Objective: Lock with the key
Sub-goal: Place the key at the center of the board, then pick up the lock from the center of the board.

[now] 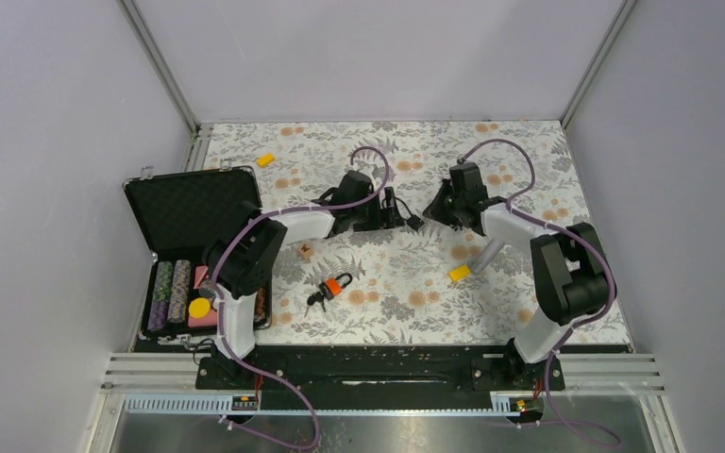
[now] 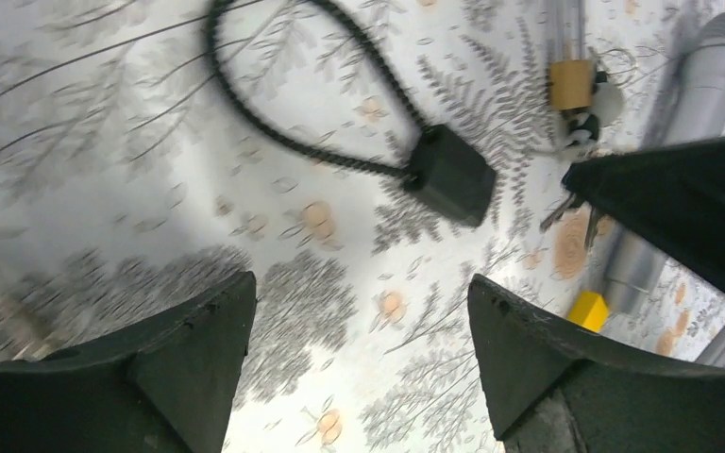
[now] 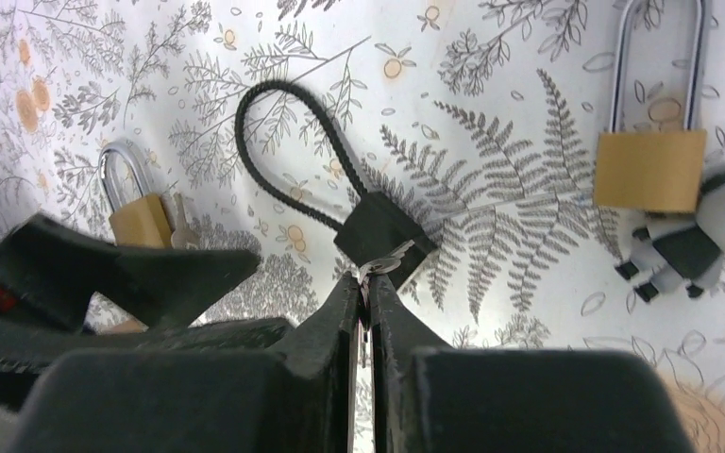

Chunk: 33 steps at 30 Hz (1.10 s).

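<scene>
Two brass padlocks with silver shackles lie on the floral cloth in the right wrist view, one at the right (image 3: 649, 168) and a smaller one at the left (image 3: 140, 219) with a key beside it. The first also shows in the left wrist view (image 2: 571, 83). My right gripper (image 3: 366, 279) is shut on a small silver key (image 3: 382, 264), whose end is held clear of the body of a black cable lock (image 3: 382, 236). My left gripper (image 2: 359, 302) is open and empty, just short of that cable lock (image 2: 451, 175). From above, both grippers, left (image 1: 398, 209) and right (image 1: 434, 212), meet mid-table.
An orange-and-black key bunch (image 1: 332, 286) lies near the front. A silver cylinder (image 1: 489, 253) and a yellow block (image 1: 460, 273) lie right of centre. An open black case (image 1: 189, 203) with chips stands at the left. Another yellow block (image 1: 265, 159) lies at the back.
</scene>
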Each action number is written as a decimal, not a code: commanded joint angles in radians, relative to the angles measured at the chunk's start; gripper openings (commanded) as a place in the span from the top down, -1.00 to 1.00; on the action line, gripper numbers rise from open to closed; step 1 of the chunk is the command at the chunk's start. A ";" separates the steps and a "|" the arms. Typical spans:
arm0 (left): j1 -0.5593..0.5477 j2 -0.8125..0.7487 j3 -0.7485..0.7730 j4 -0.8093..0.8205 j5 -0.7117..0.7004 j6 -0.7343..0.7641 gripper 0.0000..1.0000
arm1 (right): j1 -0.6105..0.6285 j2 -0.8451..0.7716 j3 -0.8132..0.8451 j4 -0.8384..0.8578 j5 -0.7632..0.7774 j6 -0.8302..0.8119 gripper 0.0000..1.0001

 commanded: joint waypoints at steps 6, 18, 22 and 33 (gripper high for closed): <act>0.020 -0.254 -0.136 0.002 -0.113 0.040 -0.70 | -0.011 0.168 0.198 -0.082 0.062 -0.047 0.68; 0.020 -0.533 -0.267 -0.082 -0.226 0.100 -0.98 | -0.005 0.071 0.178 -0.152 0.049 -0.131 -0.16; 0.020 -0.656 -0.321 -0.158 -0.340 0.086 -0.98 | 0.048 -0.006 0.135 -0.185 0.062 -0.146 -0.20; 0.019 -1.127 -0.422 -0.374 -0.568 0.059 -0.98 | 0.517 0.037 0.202 -0.246 0.328 -0.029 -0.34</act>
